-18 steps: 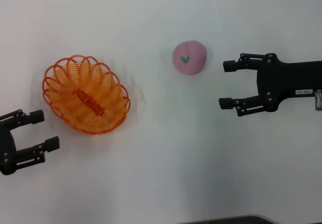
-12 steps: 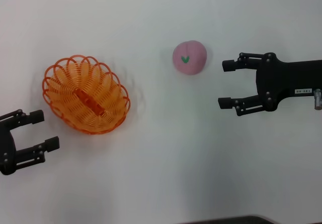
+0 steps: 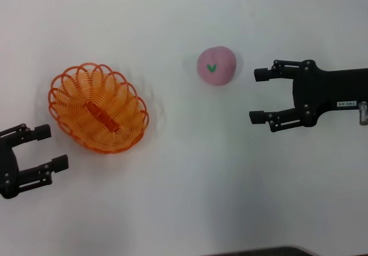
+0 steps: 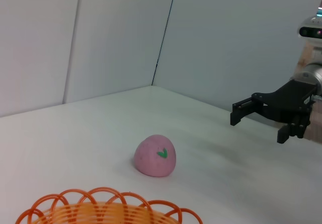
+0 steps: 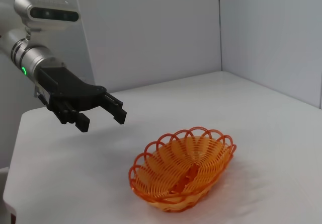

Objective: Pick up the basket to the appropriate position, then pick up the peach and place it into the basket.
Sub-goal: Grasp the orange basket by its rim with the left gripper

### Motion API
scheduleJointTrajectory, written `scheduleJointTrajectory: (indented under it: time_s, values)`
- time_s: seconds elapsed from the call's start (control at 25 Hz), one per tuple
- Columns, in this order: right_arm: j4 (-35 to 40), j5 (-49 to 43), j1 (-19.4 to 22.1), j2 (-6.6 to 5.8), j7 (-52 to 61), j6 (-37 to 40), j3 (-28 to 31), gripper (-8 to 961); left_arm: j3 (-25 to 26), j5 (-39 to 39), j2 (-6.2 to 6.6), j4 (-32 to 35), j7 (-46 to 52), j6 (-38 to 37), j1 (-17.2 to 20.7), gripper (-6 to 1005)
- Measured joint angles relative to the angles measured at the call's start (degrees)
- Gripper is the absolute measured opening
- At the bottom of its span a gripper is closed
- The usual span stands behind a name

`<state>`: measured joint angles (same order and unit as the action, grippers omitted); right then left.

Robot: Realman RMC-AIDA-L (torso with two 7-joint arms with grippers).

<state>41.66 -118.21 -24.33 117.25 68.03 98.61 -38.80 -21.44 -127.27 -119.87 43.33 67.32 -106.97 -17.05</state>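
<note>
Orange wire loops mark the basket (image 3: 98,109), which lies empty on the white counter (image 3: 190,181) at the left of the head view, its long axis running diagonally. The pink peach (image 3: 217,65) rests on the counter in the upper middle of that frame, well apart from the basket, with its green leaf mark facing up.

The left gripper (image 3: 48,149) hangs at the lower left edge of the head view, near the basket's lower left rim but not touching it, its fingers spread. The right gripper (image 3: 258,95) sits at the right of the frame, just beside the peach and a little below it, fingers also spread and holding nothing.

Nothing is grasped yet, so the first step, lifting the basket, looks like the one in hand. The next move likely calls for the left gripper to reach up and right, bracket the scalloped rim and pinch the thin wire firmly enough to carry it.
</note>
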Motion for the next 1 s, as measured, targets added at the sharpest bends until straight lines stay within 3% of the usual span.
scheduleJointTrajectory:
  time_s: [0.24, 0.48, 0.76, 1.0]
  values:
    - [0.0, 0.0, 0.0, -0.08, 0.0, -0.4, 0.1, 945, 0.1, 0.2, 0.05, 0.0, 0.0, 0.0, -0.1, 761]
    - [0.0, 0.0, -0.2, -0.09, 0.0, -0.6, 0.1, 945, 2.7, 5.8, 0.24, 3.0, 2.8, -4.7, -0.4, 760]
    - [0.0, 0.0, -0.6, -0.09, 0.1, -0.4, 0.2, 945, 2.8, 11.6, 0.92, 14.4, 20.0, -6.6, -3.9, 760]
    - [0.1, 0.3, -0.6, -0.03, 0.1, -0.2, 0.0, 944, -1.6, 6.8, 1.22, 25.5, 35.8, -1.6, -9.0, 759]
